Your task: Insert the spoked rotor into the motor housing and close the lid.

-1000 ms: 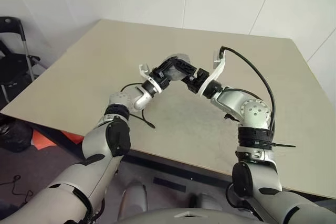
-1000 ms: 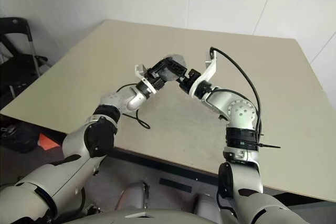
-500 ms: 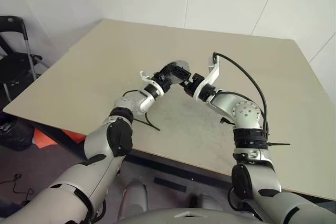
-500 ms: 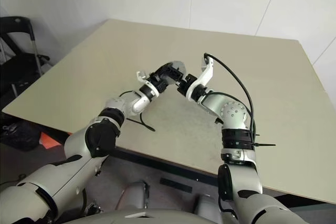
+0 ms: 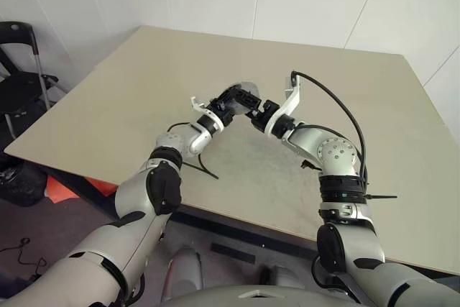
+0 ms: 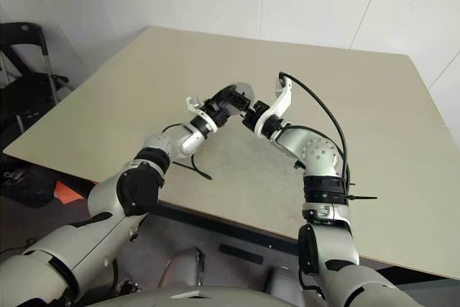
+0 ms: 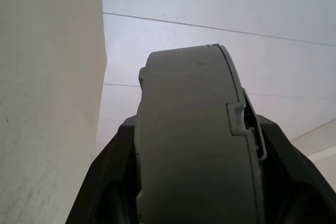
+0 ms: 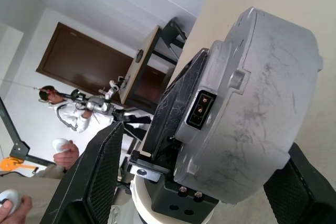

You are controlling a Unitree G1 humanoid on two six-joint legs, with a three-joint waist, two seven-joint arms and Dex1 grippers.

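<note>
The motor housing, a short round grey metal cup, hangs on edge above the middle of the table. My left gripper is shut on it, its black fingers pressing the round wall from both sides. In the left wrist view the housing shows rim-on. My right gripper comes from the other side, open, its fingers standing wide on either side of the housing's flat scratched face. The spoked rotor and the lid are out of view.
A black cable lies on the table below my left wrist. A black folding chair stands off the table's left side. Far off in the right wrist view, a person stands by a dark door.
The camera has shifted a little. Both grippers have come down a little, and the right one has drawn closer to the housing.
</note>
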